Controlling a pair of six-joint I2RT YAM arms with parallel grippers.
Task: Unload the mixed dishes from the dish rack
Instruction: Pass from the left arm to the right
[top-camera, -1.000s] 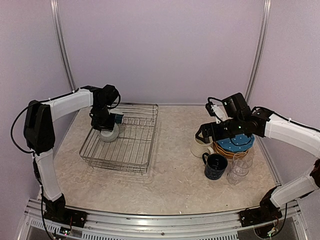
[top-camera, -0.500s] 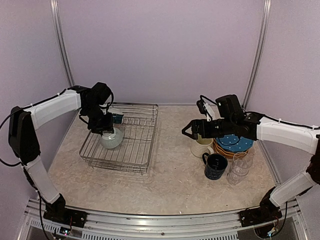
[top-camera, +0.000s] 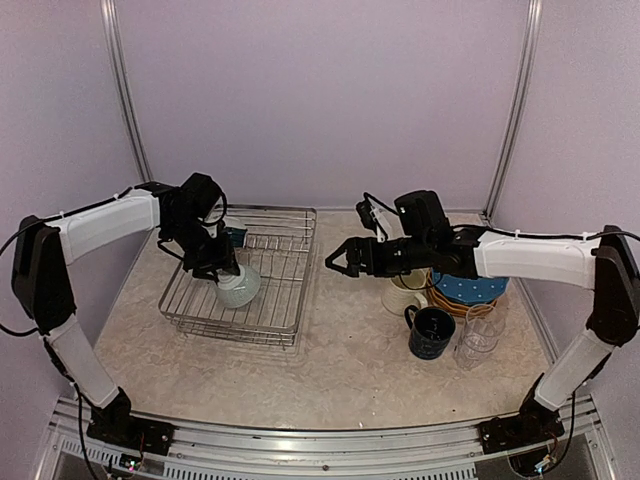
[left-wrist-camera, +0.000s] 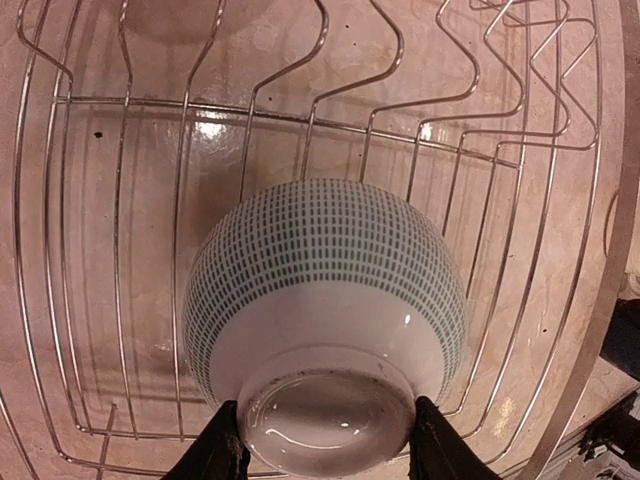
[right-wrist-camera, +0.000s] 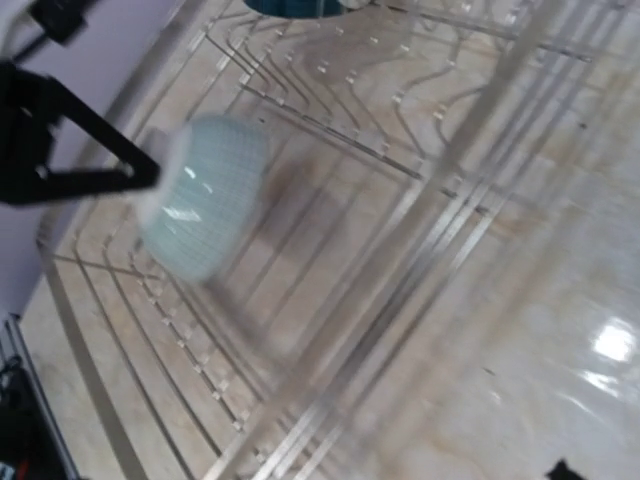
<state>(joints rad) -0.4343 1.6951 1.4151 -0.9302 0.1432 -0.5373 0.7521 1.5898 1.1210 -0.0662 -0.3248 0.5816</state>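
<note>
The bowl (left-wrist-camera: 325, 300), pale with rows of small teal dots, is clamped by its white foot ring between the two fingers of the left claw (left-wrist-camera: 325, 425). It is held over the middle of the dish rack (top-camera: 275, 300), and it appears to be raised clear of the floor wires. The bowl's axis, from foot to mouth, runs along the claw's fingers, so the mouth is turned down and away towards the rack floor.

The right claw (top-camera: 336, 261) is stretched out to the left above the counter (top-camera: 340, 370), just beyond the right wall of the rack. Its jaws are seen to be apart, and nothing is held between them. The bowl lies to the left of this claw, across half the width of the rack, and well apart from it. The right wrist view is blurred, but the bowl can be made out ahead of it.

On the right of the counter, the stacked plates (top-camera: 468, 288), the cream mug (top-camera: 403, 297), the navy mug (top-camera: 430, 332) and the clear glasses (top-camera: 480, 338) are grouped close together. A teal dish can also be seen at the back left of the rack, so the bowl is not judged to be the last item. The coming move is judged to be a carry or a hand-over to the right. Either way, the rack's right wall must be cleared first.
</note>
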